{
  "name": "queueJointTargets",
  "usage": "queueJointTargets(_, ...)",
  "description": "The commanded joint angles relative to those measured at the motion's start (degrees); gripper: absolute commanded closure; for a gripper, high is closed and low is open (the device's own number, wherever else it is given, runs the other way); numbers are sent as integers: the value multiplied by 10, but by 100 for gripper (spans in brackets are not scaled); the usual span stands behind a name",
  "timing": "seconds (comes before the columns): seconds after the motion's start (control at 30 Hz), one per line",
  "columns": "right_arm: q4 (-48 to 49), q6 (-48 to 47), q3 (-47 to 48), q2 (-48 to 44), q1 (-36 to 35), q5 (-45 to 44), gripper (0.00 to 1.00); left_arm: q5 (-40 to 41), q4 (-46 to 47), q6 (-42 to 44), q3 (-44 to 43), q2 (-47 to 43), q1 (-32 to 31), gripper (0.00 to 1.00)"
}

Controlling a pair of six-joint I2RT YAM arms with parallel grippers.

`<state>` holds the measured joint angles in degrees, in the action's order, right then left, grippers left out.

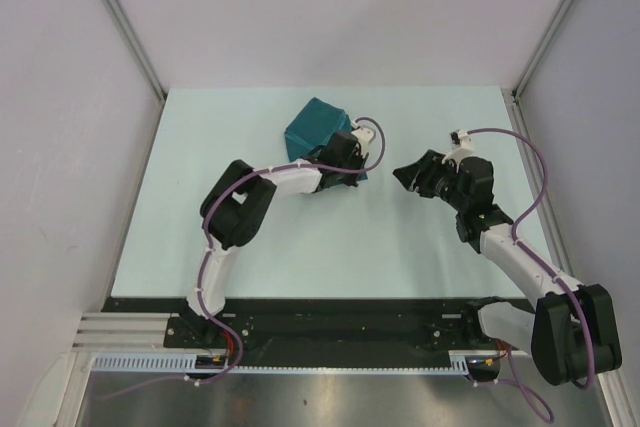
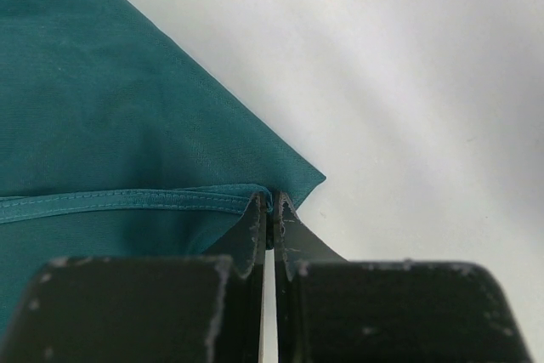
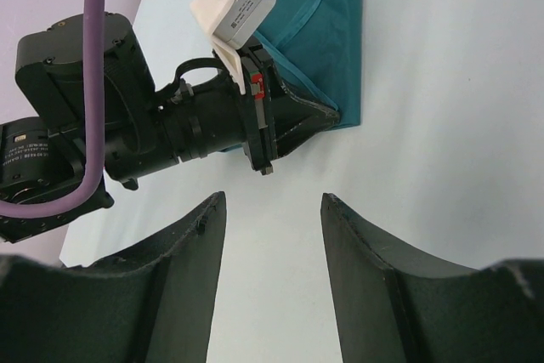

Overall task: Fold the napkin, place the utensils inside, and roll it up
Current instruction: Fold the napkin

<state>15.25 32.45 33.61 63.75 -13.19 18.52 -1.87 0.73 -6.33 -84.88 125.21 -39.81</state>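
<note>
1. On the table [image 1: 420, 267], far centre, the folded napkin [image 1: 315, 125] is being pinched at its hemmed corner by the fully closed left gripper [image 2: 272, 207];
2. the right gripper [image 3: 274, 206] is being held half open, empty, nearby.

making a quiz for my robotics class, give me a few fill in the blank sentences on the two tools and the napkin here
1. The left tool is ____ (open/shut) on the hemmed edge of the napkin.
2. The right tool is ____ (open/shut) and holds nothing.
3. Only the ____ (left/right) arm touches the napkin.
4. In the top view the napkin lies on the ____ (near/far) half of the table.

Missing words: shut; open; left; far
</note>
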Motion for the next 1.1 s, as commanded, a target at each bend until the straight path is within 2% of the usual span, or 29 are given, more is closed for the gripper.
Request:
queueJointTargets(0.0, 8, -4, 2, 2, 3, 7, 46, -2, 3, 23, -21, 14, -9, 100)
queueJointTargets(0.63, 2, -7, 1, 14, 3, 16, 46, -2, -12, -5, -59, 36, -13, 100)
queueJointTargets(0.73, -3, -11, 5, 16, 4, 16, 46, -17, -9, -12, -58, 32, -14, 79)
queueJointTargets(0.77, -3, -10, 5, 17, 5, 18, 45, -33, 2, -15, -55, 24, -15, 65)
queueJointTargets(0.87, -4, -9, 8, 17, 11, 19, 44, -52, 39, -27, -29, 5, -15, 45)
queueJointTargets(0.97, -4, -9, 10, 22, 21, 21, 44, -62, 59, -37, -13, -22, -15, 34)
queueJointTargets(1.07, -3, -9, 15, 24, 34, 30, 44, -81, 69, -42, -11, -45, -16, 26)
